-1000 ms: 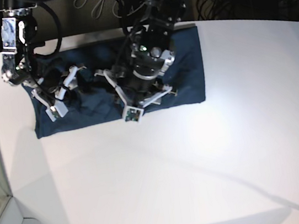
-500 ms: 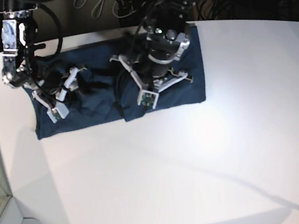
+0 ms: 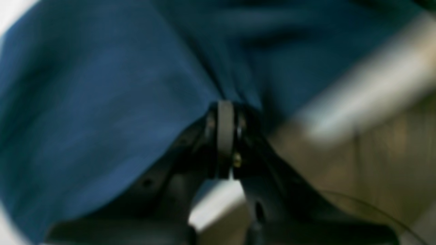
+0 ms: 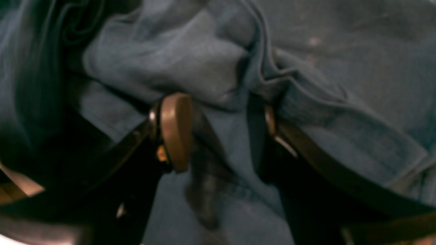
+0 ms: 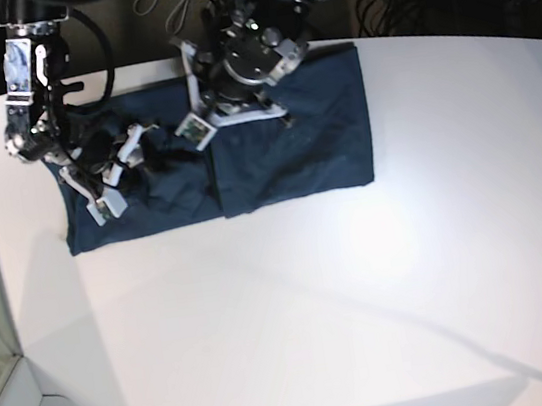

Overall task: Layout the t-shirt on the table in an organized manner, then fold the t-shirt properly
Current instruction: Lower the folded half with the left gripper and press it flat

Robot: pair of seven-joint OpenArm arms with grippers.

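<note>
Layout stage, judged unfinished: right claw (image 5: 121,167), at the base view's left, stood wide with bunched cloth between its fingers (image 4: 173,131), not pinched. T-shirt (image 5: 295,154) lay rumpled along the counter's (image 5: 316,308) far edge; left claw (image 3: 224,129) was shut and empty above it. Next move probably calls for drawing the cloth outward to flatten it.

This looks like a robot lab: two robot arms (image 5: 32,85) stand at a big white table (image 5: 316,308), with black cables (image 5: 182,3) hanging in the dark behind.
</note>
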